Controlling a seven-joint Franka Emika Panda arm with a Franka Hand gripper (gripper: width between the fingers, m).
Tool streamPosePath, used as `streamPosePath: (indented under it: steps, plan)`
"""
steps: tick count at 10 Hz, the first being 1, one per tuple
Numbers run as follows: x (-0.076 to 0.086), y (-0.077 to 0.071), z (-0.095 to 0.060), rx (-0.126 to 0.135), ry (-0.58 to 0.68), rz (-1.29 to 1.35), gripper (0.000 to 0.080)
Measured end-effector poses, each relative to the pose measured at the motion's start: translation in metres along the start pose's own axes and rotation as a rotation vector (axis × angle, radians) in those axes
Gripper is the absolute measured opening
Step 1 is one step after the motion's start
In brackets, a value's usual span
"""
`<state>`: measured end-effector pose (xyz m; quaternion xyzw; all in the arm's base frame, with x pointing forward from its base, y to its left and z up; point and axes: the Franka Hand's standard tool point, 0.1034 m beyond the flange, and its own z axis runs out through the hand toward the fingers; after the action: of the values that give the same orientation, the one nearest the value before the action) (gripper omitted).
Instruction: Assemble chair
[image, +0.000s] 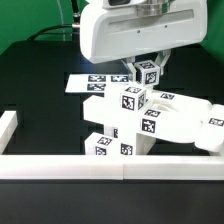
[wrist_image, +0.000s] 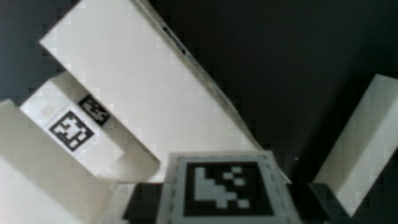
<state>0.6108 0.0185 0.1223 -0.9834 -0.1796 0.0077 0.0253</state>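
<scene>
Tool (image: 147, 70) clamped on small tagged chair piece (image: 148, 72), held above chair assembly (image: 150, 122) on bench by border rail (image: 100, 166). Step: fitting piece. Next: align, lower carefully.

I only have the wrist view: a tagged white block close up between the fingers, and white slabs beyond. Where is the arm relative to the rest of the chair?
Observer: In the exterior view the gripper is above the chair assembly, shut on a small tagged block.
Operator: Is that block touching the assembly?
Observer: I cannot tell; it sits just above a tagged cube on top.
Operator: What else lies nearby?
Observer: The marker board lies flat behind, and a white border rail runs in front.
</scene>
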Motion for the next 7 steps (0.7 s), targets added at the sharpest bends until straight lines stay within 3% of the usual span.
streamPosePath:
  steps: [1, 7]
  plan:
    - [0.0028, -0.0016, 0.0015, -0.013, 0.019, 0.007, 0.0271]
    - [0.0049, 0.0005, 0.0015, -0.025, 0.040, 0.018, 0.0271]
